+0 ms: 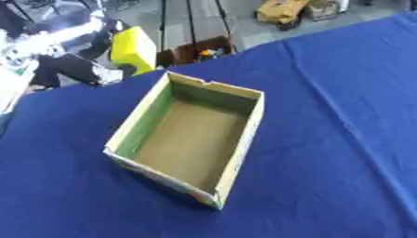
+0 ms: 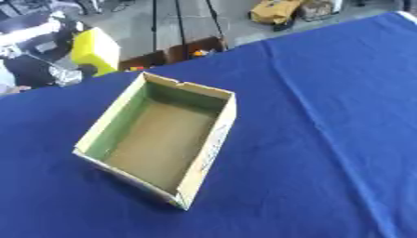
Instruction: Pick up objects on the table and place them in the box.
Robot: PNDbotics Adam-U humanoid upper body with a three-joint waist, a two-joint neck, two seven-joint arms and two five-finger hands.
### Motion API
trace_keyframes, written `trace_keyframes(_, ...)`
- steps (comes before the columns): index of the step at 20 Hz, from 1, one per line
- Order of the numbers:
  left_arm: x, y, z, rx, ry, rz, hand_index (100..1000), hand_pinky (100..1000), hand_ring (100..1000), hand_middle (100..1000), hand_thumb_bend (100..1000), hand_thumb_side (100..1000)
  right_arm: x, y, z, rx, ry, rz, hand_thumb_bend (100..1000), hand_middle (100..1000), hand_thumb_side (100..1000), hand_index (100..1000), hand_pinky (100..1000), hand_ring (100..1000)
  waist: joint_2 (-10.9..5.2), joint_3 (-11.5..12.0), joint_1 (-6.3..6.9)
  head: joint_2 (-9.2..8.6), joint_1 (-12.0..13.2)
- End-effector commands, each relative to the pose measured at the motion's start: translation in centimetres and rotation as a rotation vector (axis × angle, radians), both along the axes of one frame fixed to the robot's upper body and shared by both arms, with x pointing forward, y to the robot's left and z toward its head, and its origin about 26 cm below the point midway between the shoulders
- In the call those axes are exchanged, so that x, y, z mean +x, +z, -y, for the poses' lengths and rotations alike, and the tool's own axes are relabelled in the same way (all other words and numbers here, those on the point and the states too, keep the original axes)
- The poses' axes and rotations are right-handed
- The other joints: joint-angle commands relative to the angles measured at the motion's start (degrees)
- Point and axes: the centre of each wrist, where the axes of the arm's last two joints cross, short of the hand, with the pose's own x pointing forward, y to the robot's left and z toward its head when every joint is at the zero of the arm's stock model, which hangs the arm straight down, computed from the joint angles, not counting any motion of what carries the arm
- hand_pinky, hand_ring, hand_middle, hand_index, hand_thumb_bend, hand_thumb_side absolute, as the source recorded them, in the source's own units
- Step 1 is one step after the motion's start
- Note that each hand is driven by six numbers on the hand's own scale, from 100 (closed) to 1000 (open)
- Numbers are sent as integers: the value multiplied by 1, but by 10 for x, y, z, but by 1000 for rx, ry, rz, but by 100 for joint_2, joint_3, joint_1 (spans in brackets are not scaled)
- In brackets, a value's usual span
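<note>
Hands: we see the left hand at the upper left of both views, nearly closed and holding a yellow block; the right hand is out of view.

Place relative to the hands: the box lies to the right of the left hand and nearer to us; with the right hand not showing, we cannot fix which way the box lies from that one, nor which arm is nearer; we judge only that the right arm sits outside the views.

Box (image 1: 244,139): it stands on the blue cloth (image 1: 342,139), left of the middle of the view, open side up, with nothing visible inside on its brown floor.

Box axis: its long axis runs from the near-left corner up toward the far right, askew to the table edge; the short walls are the far one, with a small notch in its rim, and the near one.

Objects to pick: we see none on the cloth; if any are there, they lie out of view.

Step in hand: we judge a pick is under way, as the left hand holds the block and the box is empty.

Next move: we judge the left hand must carry the block over the box and let it go.

Beyond the table: a brown bin (image 1: 133,49) stands on the floor past the far edge.
</note>
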Motion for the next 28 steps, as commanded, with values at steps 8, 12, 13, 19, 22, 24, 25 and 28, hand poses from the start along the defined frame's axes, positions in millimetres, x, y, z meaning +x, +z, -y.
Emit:
trace_keyframes(8, 17, -10, 35, 74, -71, -64, 530, 100, 190, 342, 100, 440, -5, 13, -6, -1, 37, 46, 100, 591, 482, 815, 788, 772, 97, -63, 25, -82, 141)
trace_keyframes(12, 24, -22, 47, 125, -72, -65, 531, 100, 194, 344, 100, 439, -4, 13, -7, 2, 42, 47, 100, 591, 481, 815, 788, 772, 117, -76, 11, -98, 172)
trace_keyframes(13, 25, -25, 49, 136, -70, -64, 531, 100, 197, 347, 100, 437, -4, 13, -7, 3, 44, 47, 100, 590, 481, 815, 788, 772, 120, -75, 7, -103, 177)
trace_keyframes(19, 35, -47, 60, 204, -43, -54, 534, 100, 206, 352, 100, 431, -4, 13, -8, 8, 50, 47, 100, 590, 480, 815, 788, 772, 132, -79, -18, -146, 209)
trace_keyframes(22, 39, -59, 65, 225, -33, -58, 535, 100, 208, 353, 100, 431, -4, 13, -8, 9, 51, 47, 100, 590, 481, 815, 789, 772, 139, -80, -28, -167, 245)
trace_keyframes(24, 42, -66, 69, 237, -33, -63, 536, 100, 209, 354, 100, 431, -4, 13, -8, 10, 53, 47, 100, 589, 481, 815, 789, 772, 147, -89, -33, -180, 271)
trace_keyframes(25, 42, -69, 70, 243, -33, -64, 536, 100, 210, 354, 100, 432, -4, 13, -9, 10, 53, 48, 100, 589, 481, 815, 789, 772, 152, -95, -35, -189, 280)
trace_keyframes(28, 44, -76, 72, 255, -30, -68, 537, 100, 215, 356, 100, 434, -4, 13, -8, 11, 53, 49, 100, 588, 481, 815, 789, 772, 168, -101, -42, -201, 280)
